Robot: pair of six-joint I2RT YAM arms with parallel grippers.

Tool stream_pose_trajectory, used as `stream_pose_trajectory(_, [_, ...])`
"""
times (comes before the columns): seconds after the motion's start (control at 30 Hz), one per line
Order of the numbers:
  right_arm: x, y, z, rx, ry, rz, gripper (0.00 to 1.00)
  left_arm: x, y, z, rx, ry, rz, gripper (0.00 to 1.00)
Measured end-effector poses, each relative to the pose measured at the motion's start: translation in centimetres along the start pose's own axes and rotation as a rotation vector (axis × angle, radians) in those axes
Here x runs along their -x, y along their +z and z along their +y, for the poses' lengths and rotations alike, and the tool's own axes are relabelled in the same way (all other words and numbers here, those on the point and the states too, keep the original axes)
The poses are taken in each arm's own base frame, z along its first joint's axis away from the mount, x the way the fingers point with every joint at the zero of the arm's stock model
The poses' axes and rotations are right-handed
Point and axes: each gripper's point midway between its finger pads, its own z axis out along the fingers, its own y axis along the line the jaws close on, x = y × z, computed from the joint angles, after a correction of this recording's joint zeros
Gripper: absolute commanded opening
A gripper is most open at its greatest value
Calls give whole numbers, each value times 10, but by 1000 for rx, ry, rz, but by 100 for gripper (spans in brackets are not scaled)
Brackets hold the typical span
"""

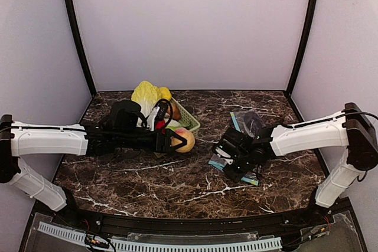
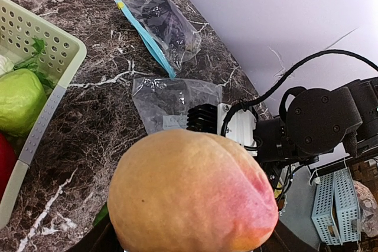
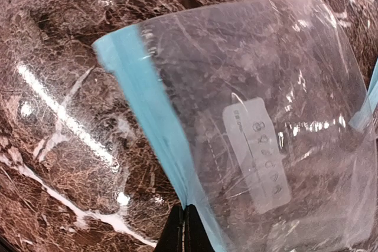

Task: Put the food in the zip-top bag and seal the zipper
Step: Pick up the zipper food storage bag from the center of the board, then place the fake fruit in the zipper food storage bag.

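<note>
A round orange-yellow peach [image 1: 186, 140] [image 2: 192, 193] sits between the jaws of my left gripper [image 1: 179, 140], just right of the basket; it covers the lower middle of the left wrist view and hides most of the fingers. A clear zip-top bag [image 3: 266, 116] [image 2: 171, 101] with a blue zipper strip [image 3: 150, 98] lies on the marble table under my right gripper [image 1: 231, 159] [image 3: 186, 228]. The black fingertips [image 3: 177, 231] are pressed together on the blue strip at the bag's edge. A round green piece [image 2: 18, 98] lies in the basket.
A pale green perforated basket [image 1: 189, 123] [image 2: 47, 48] at the back centre-left holds a pale cabbage [image 1: 144, 94] and other produce, with something red [image 2: 5, 163] inside. A second clear bag [image 1: 248, 121] [image 2: 162, 25] with a blue strip lies behind the right gripper.
</note>
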Motion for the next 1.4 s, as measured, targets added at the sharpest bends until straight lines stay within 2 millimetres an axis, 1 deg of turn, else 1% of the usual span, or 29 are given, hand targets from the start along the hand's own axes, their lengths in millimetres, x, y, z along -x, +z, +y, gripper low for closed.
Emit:
stream_pose_trajectory(0.13, [11,-4,0,-1,8,-26,0,-1,-4,-2,-12,21,-6,57])
stream_pose_trajectory(0.27, [33,-18,5,47,54,-82,0,3,-7,-9,-34,44,-22,57])
stream_pose_trajectory(0.4, [60,-47,12,150,125,-166,0,6,-6,-19,-62,65,-37,57])
stream_pose_trajectory(0.53, [81,-77,18,267,189,-242,0,12,-1,-40,-112,75,-58,57])
stream_pose_trajectory(0.6, [87,-86,22,318,210,-258,0,19,3,-53,-152,74,-85,57])
stream_pose_trajectory(0.7, [90,-91,28,374,232,-258,0,24,8,-67,-193,71,-110,57])
stream_pose_trajectory(0.77, [91,-94,32,420,248,-256,0,27,12,-75,-212,72,-120,57])
stream_pose_trajectory(0.87, [98,-105,36,496,276,-283,0,31,16,-83,-236,74,-134,56])
stream_pose_trajectory(0.97, [103,-121,35,569,305,-328,0,30,19,-83,-241,70,-135,56])
stream_pose_trajectory(1.07, [107,-138,32,643,333,-382,0,29,20,-79,-224,64,-137,56])
stream_pose_trajectory(1.1, [107,-141,32,662,341,-390,0,29,21,-77,-218,62,-140,56])
stream_pose_trajectory(1.27, [102,-143,37,752,359,-398,0,24,23,-65,-179,52,-143,56])
stream_pose_trajectory(1.4, [99,-146,44,814,351,-403,0,23,24,-62,-160,48,-143,56])
